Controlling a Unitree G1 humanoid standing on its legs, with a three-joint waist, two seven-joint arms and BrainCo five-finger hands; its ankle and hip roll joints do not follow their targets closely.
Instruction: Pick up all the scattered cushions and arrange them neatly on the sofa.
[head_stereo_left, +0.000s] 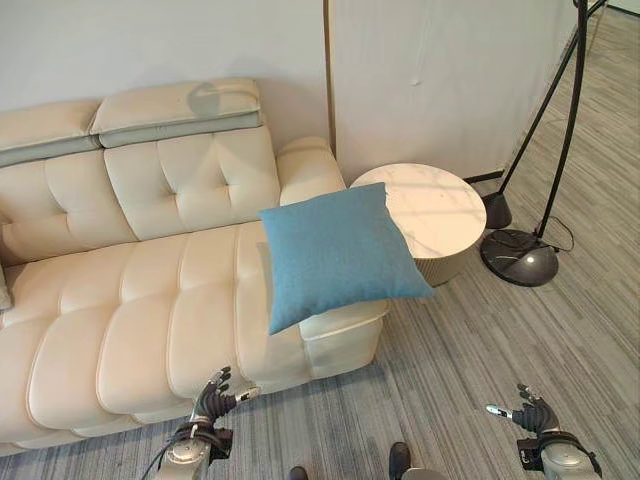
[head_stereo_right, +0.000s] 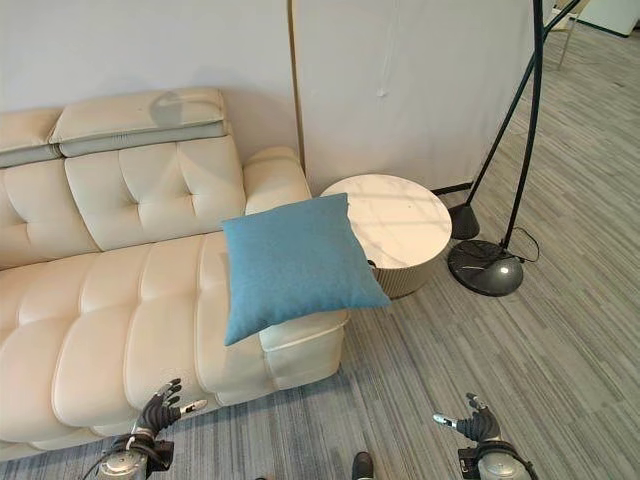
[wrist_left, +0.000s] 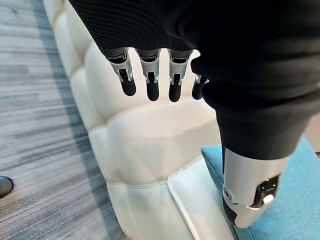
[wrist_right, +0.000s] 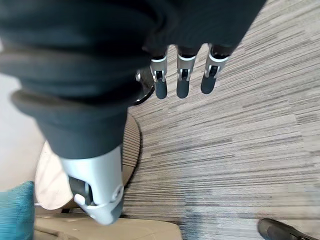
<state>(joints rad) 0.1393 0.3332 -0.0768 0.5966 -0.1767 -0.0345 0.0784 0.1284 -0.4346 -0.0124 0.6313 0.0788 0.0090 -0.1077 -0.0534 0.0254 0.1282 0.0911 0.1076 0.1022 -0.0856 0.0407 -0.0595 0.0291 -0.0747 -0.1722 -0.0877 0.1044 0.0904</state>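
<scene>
1. The left hand (head_stereo_left: 212, 398) is hanging low at the bottom left of the left eye view, just in front of the sofa's (head_stereo_left: 130, 300) front edge. Its fingers (wrist_left: 150, 80) are reaching out straight and slightly spread, with the thumb (wrist_left: 246, 192) set apart. It is holding nothing and touching nothing.
2. The right hand (head_stereo_left: 531, 412) is hovering at the bottom right of the same view, over the grey striped carpet (head_stereo_left: 520, 340). Its fingers (wrist_right: 182, 80) are also straight and relaxed, the thumb (wrist_right: 97, 190) sticking out to the side, and the palm is empty.
3. The blue cushion (head_stereo_left: 338, 252) is lying in the middle of the frame, on the sofa's right end. It is resting tilted on the seat and low armrest, with its right corner jutting past the sofa's edge towards the round table (head_stereo_left: 432, 210).
4. That table is standing just beside the sofa's right end, right of centre; its pale top is carrying nothing that I can make out.
5. The cream sofa is filling the left half of the frame, its tufted back running along the wall at the upper left.
6. A black floor lamp (head_stereo_left: 520, 255) is standing on the carpet at the right, its stem arching up to the upper right corner.
</scene>
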